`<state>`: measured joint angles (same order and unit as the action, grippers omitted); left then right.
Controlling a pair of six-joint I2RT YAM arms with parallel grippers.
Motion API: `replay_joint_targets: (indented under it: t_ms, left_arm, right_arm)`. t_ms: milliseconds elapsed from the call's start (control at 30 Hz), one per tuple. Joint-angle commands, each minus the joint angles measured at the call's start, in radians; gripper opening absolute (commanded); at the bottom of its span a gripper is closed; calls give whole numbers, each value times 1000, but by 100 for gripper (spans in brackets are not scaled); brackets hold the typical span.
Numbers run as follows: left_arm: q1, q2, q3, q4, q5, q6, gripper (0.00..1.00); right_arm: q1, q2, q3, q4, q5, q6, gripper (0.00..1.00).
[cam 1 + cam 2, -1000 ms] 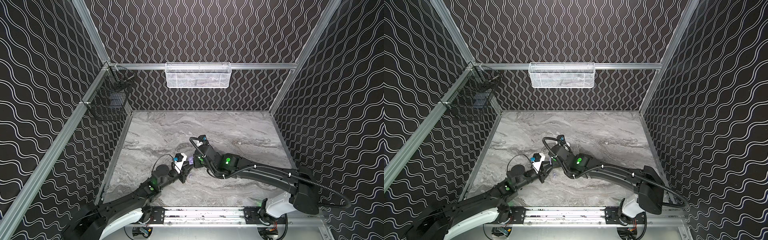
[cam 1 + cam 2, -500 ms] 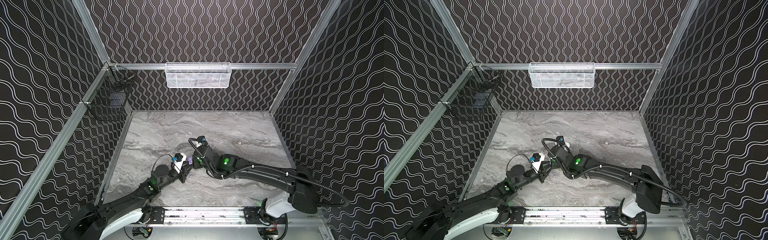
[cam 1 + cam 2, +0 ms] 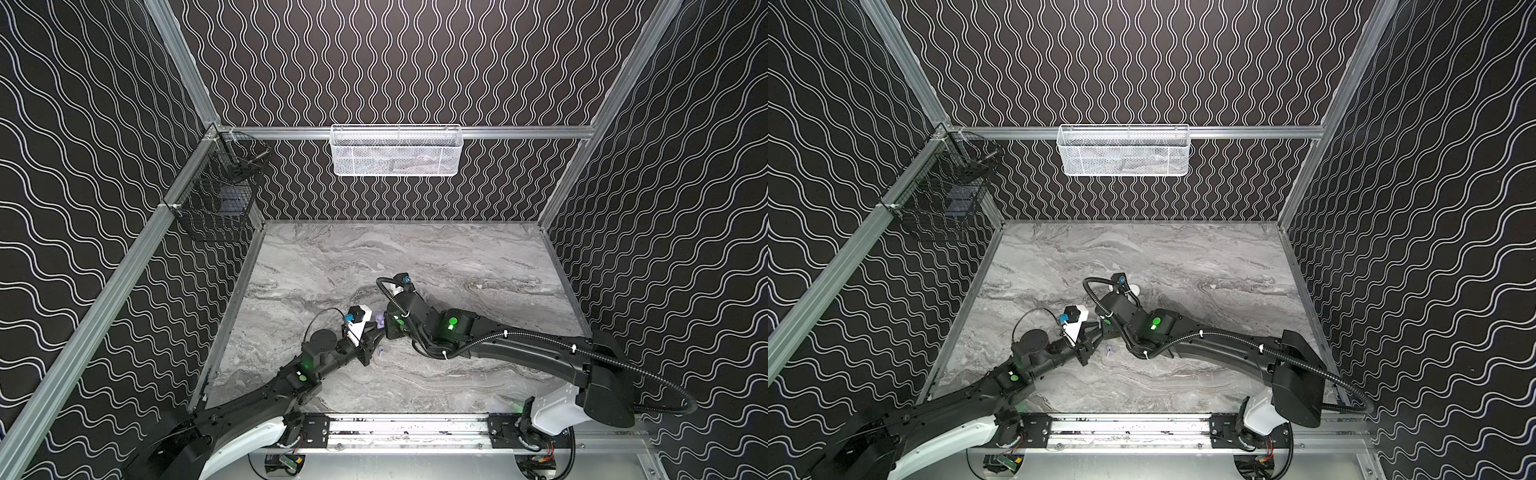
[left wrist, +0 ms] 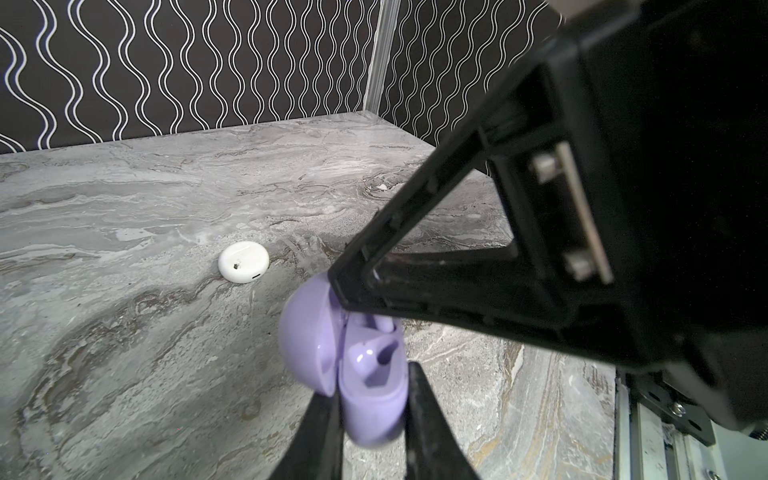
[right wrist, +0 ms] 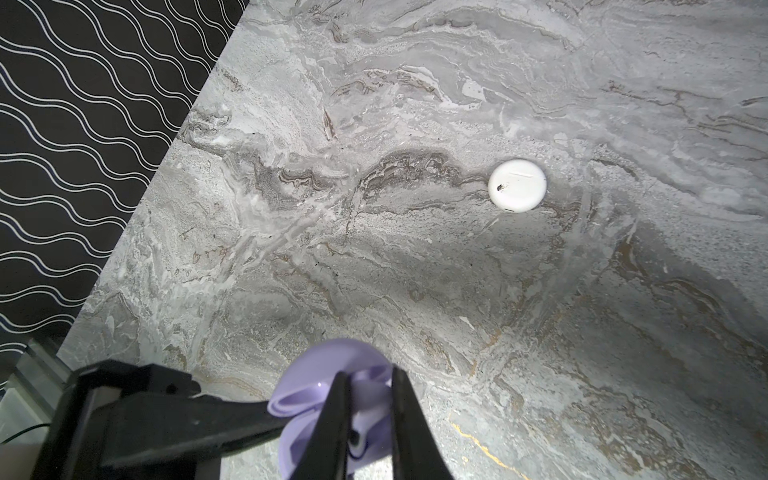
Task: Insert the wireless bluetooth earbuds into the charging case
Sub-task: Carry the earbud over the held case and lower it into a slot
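Right gripper [image 4: 340,286] edged slightly nearer, pinched apparently on a lavender earbud [image 5: 368,399] at the open lavender case [image 4: 307,336] the left gripper [image 4: 372,386] clamps; seating looks close.

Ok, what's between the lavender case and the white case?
Nothing. The right wrist view shows only bare marble table between the lavender case and the white case.

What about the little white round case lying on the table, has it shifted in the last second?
No. The white case lies at the same spot against the marble veins of the table.
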<state>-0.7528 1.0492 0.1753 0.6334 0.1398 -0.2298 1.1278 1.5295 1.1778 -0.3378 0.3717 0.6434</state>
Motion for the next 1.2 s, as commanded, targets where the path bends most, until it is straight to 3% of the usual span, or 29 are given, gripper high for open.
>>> replay_joint_targets:
  t_ms: [0,900,1167]
  left_arm:
    - [4,-1,0,42,-5,0,0]
    - [10,-1,-1,40,-9,-3,0]
    - [13,3,0,41,-7,-5,0]
  right_arm:
    - [3,-4,-1,3,-3,6,6]
    - [16,19,2,-1,-28,2,7]
    - [15,22,0,-4,-33,3,17]
